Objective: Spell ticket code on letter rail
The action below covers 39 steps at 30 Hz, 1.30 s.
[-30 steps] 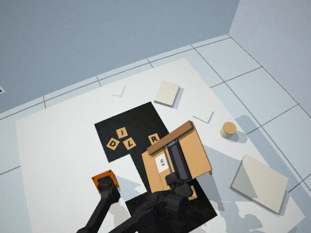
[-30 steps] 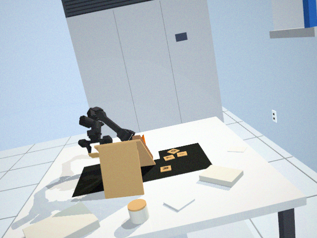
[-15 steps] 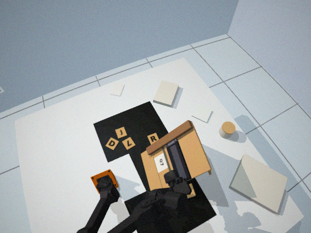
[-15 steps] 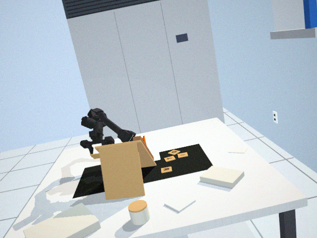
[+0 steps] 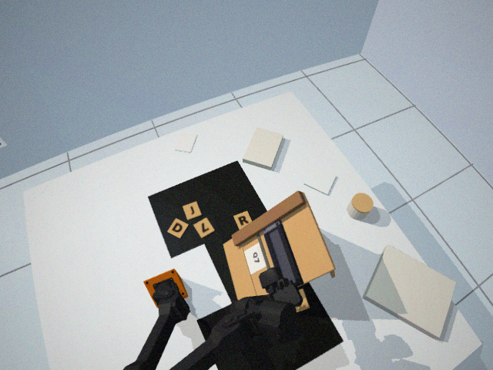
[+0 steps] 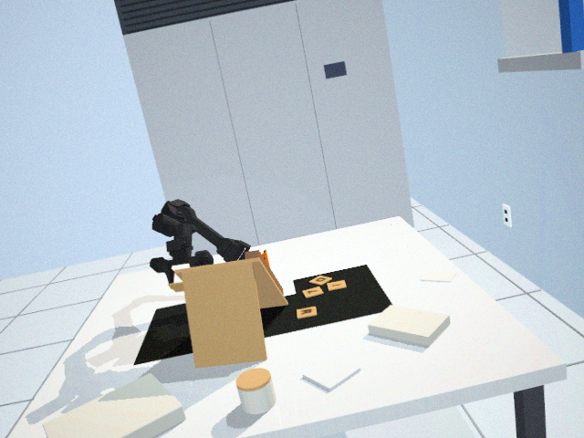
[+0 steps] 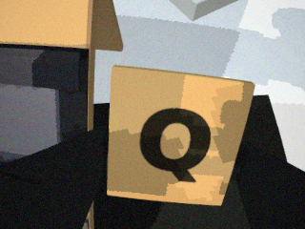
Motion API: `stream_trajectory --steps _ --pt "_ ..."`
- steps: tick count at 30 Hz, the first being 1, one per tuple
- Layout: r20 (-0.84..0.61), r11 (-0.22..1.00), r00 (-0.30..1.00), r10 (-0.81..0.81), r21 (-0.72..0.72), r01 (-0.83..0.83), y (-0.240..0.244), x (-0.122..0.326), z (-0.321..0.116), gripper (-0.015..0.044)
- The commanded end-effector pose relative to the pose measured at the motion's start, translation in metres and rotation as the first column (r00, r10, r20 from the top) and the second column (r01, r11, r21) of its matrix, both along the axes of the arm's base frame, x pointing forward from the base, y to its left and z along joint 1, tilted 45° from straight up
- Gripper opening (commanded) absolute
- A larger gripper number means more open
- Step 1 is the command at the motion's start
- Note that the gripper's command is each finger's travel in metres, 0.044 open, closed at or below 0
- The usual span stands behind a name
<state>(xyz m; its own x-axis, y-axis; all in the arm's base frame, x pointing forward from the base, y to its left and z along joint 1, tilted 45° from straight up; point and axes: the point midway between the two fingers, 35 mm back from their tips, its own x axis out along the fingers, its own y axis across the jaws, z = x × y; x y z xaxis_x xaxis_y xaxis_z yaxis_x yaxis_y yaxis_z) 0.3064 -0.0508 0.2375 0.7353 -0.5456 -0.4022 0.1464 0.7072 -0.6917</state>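
My gripper (image 5: 298, 297) (image 7: 173, 144) is shut on the Q tile (image 5: 303, 306) (image 6: 176, 286) (image 7: 125, 107), held off the mat just outside the rail's near end; its letter is upright in the wrist view. The dark rail (image 5: 283, 254) (image 7: 29, 114) crosses the tilted wooden board (image 5: 314, 247) (image 6: 226, 316) and shows no letter tile. The white ticket (image 5: 251, 264) has small print, a Q and a mark like a 7. Tiles D (image 5: 177, 228) (image 6: 320, 279), J (image 5: 192, 210) (image 6: 337, 285), L (image 5: 203, 227) (image 6: 312, 291) and R (image 5: 242, 219) (image 6: 307, 312) lie on the black mat (image 5: 215, 181).
A brown bar (image 5: 270, 219) stands across the board's far end. A lidded jar (image 5: 360, 205) (image 6: 255, 391), a large pale block (image 5: 417, 292) and a smaller pale block (image 5: 263, 147) (image 6: 409, 324) stand around the board. An orange plate (image 5: 179, 280) sits under another black arm part.
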Motion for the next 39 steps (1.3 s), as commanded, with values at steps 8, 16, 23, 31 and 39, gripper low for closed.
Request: stream_trajectory --steps 8,16,23,31,39 --pt "0.001 1.000 1.000 -0.007 -0.001 0.007 0.003 0.001 -0.004 0.0000" --pt "0.001 1.000 1.000 -0.007 -0.001 0.007 0.006 0.001 -0.007 0.0000" --pt "0.001 1.000 1.000 -0.007 -0.001 0.007 0.008 0.002 -0.009 0.0000" --pt "0.001 1.000 1.000 -0.007 -0.001 0.007 0.011 0.003 -0.012 0.0000" --pt "0.001 1.000 1.000 -0.007 -0.001 0.007 0.014 0.003 -0.015 0.0000"
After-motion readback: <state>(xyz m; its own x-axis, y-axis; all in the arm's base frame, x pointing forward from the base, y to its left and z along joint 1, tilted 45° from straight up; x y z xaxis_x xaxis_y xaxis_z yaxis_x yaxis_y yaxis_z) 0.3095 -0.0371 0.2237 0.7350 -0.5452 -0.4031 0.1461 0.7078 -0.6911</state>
